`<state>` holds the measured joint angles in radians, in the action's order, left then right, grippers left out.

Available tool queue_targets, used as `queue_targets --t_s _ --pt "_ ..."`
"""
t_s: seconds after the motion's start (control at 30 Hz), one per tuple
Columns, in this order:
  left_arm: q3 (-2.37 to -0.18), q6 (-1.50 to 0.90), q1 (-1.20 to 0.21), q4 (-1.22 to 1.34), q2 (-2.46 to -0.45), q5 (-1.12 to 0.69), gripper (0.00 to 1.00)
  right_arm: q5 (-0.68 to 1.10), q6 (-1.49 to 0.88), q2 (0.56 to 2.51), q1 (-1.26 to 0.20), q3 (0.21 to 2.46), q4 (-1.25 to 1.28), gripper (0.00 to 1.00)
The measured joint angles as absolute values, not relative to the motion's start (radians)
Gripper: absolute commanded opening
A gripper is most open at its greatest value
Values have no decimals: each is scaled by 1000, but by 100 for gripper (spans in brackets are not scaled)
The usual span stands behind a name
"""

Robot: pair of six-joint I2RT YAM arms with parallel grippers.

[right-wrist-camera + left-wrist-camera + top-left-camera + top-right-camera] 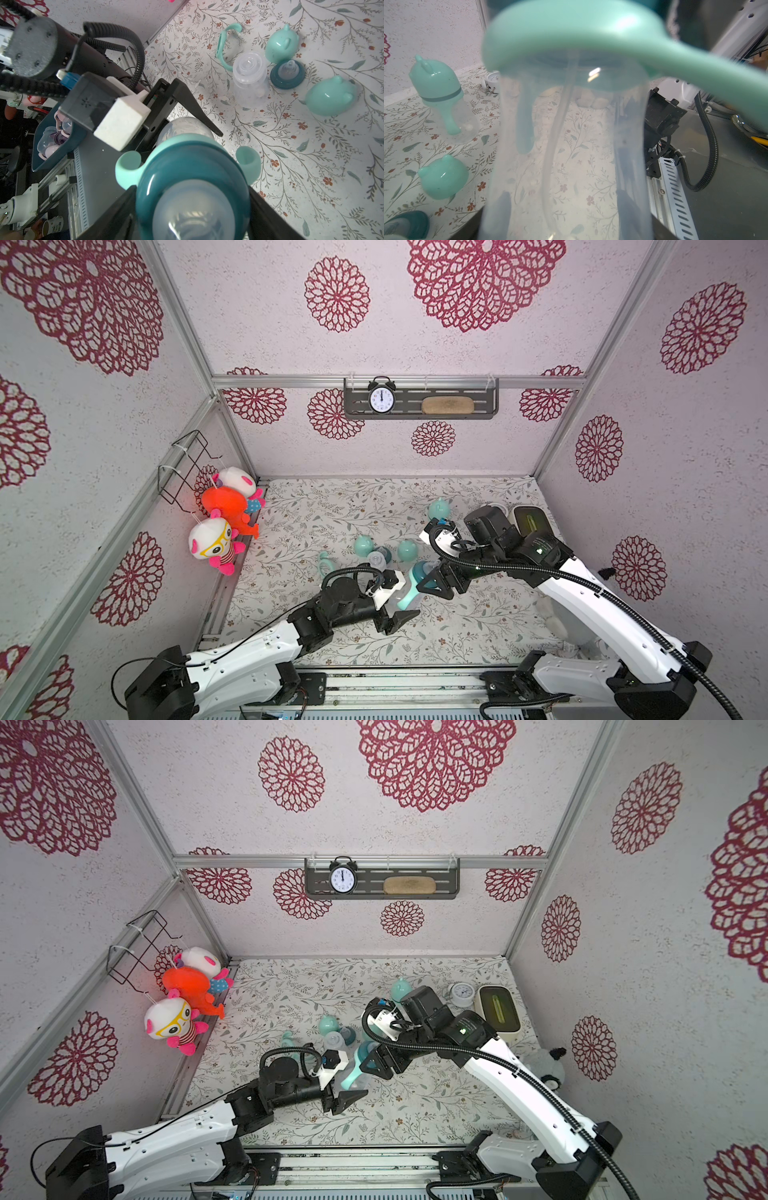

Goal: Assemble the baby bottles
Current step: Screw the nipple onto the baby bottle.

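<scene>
Baby bottle at mid-frame in both top views: left hand clamped on its clear body, right hand closed around its dark teal collar.

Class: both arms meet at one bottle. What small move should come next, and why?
Probably twist the right gripper to tighten the teal collar: its jaws clasp it, the left gripper holds the clear bottle, and no cap is on yet.
</scene>
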<state>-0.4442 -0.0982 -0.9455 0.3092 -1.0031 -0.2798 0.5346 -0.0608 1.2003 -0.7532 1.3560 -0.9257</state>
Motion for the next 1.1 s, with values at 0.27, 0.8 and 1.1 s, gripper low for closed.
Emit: queue_targets --t_s 0.27,0.8,1.1 --pt "-452 -99 -945 310 -1031 -282 0 524 -60 1200 -745 1356 -933 84" --pt "-471 -99 -945 317 -1056 -295 0 528 -60 1176 -711 1356 -933 76" --pt "-472 -106 -945 317 -1063 -300 0 530 -61 1176 -706 1356 -933 71"
